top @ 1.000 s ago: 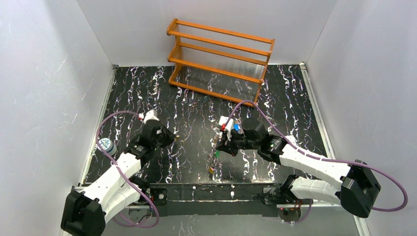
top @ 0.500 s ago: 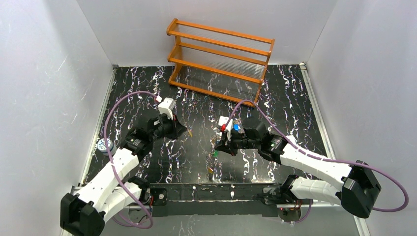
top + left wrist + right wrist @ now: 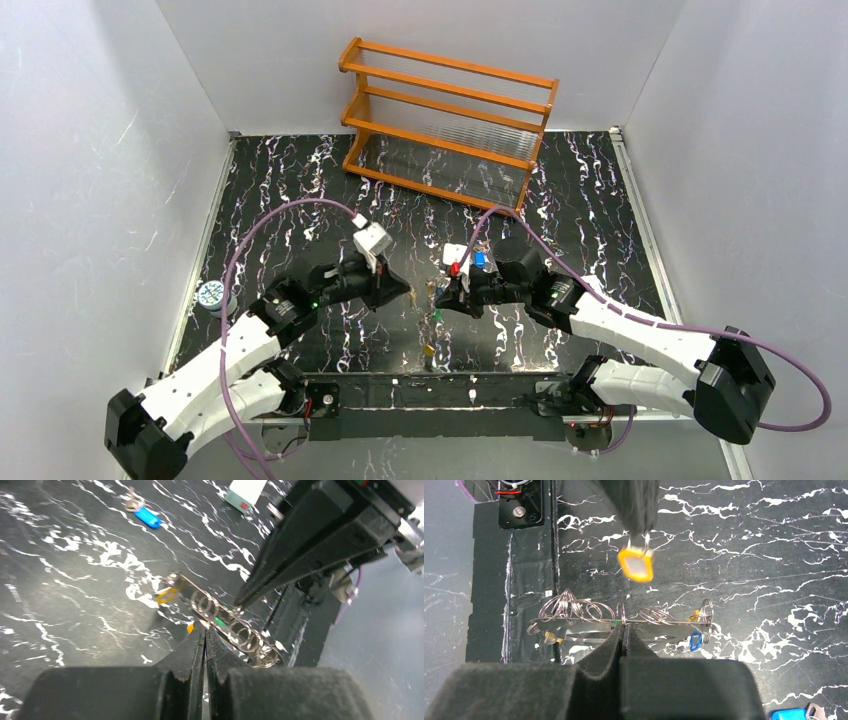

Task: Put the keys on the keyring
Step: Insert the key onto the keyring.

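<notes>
My right gripper (image 3: 624,627) is shut on the keyring (image 3: 574,623), a long thin metal loop carrying several wire rings, held level above the table. A blue key head (image 3: 695,641) hangs at one end, and yellow (image 3: 551,637) and green (image 3: 616,623) heads show under it. My left gripper (image 3: 205,628) is shut on the ring of an orange key (image 3: 636,565), which dangles just beside the keyring (image 3: 220,620). In the top view the two grippers, left (image 3: 406,291) and right (image 3: 441,291), nearly meet. Another blue key (image 3: 147,516) lies flat on the table.
An orange wooden rack (image 3: 445,120) stands at the back of the black marbled table (image 3: 300,190). A round blue-and-white disc (image 3: 211,294) sits at the left edge. The black front rail (image 3: 420,385) runs close below the grippers. White walls enclose the sides.
My left arm has swung right and forward, carrying the orange key from the left side up to the keyring. The right arm has barely moved.
</notes>
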